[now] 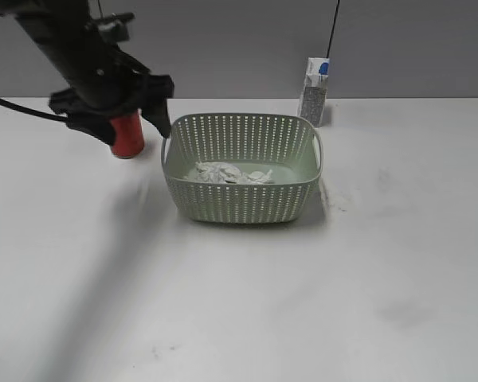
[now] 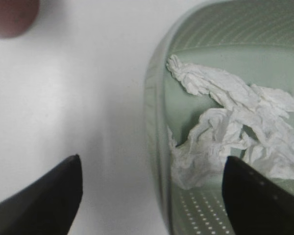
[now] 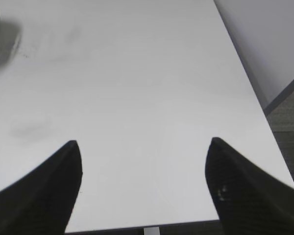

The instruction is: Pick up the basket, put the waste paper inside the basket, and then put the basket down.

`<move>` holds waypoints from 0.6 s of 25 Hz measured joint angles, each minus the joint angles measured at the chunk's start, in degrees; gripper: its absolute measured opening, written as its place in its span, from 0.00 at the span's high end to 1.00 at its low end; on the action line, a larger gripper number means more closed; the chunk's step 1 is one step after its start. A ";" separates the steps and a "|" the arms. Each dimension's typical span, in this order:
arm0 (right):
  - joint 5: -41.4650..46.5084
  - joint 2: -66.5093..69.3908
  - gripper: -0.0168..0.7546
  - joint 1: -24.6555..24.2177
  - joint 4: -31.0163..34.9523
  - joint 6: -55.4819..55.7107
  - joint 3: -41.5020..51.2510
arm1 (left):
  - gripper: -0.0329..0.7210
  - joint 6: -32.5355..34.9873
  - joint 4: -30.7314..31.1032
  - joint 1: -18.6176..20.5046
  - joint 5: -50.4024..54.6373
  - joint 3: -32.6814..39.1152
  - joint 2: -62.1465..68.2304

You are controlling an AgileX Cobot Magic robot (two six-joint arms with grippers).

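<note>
Basket point(image 1: 243, 171) sat on table point(image 1: 239, 302), waste paper point(image 1: 227, 173) inside. Left gripper point(image 1: 131, 119) spread wide above its left rim, holding nothing; right gripper point(image 3: 142, 186) spread over bare table. Judged: lift straight up, avoid snagging rim.

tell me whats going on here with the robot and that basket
The pale green basket sits on the white table with the crumpled waste paper already inside it. The left hand is open and hovers over the basket's left rim, holding nothing. The right hand is open above bare table, away from the basket. A red can and a small carton stand behind, untouched.
</note>
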 joint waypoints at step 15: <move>-7.39 0.00 0.23 0.00 0.47 1.04 3.67 | 0.14 11.29 13.09 26.50 17.01 2.64 -24.89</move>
